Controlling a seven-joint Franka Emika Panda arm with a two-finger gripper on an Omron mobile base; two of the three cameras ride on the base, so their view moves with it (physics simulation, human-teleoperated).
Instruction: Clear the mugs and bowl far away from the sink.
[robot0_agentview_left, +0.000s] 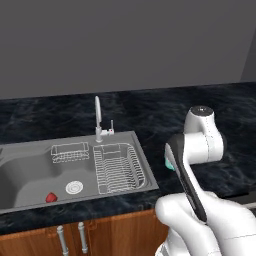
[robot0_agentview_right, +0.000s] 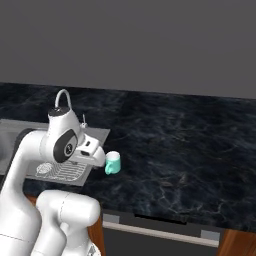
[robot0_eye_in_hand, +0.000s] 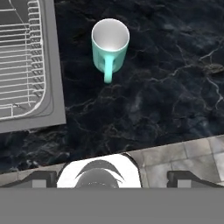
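Hand view: released end effector (robot0_eye_in_hand: 112, 180) above upright teal mug (robot0_eye_in_hand: 110, 44), handle visible, beside sink (robot0_eye_in_hand: 48, 65).

White arm bent forward, tool (robot0_eye_in_hand: 112, 177) pointing down, jaws wide apart

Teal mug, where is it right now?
Teal mug stands upright on the dark counter just right of the sink rim beside the draining rack, handle toward the camera in the hand view.
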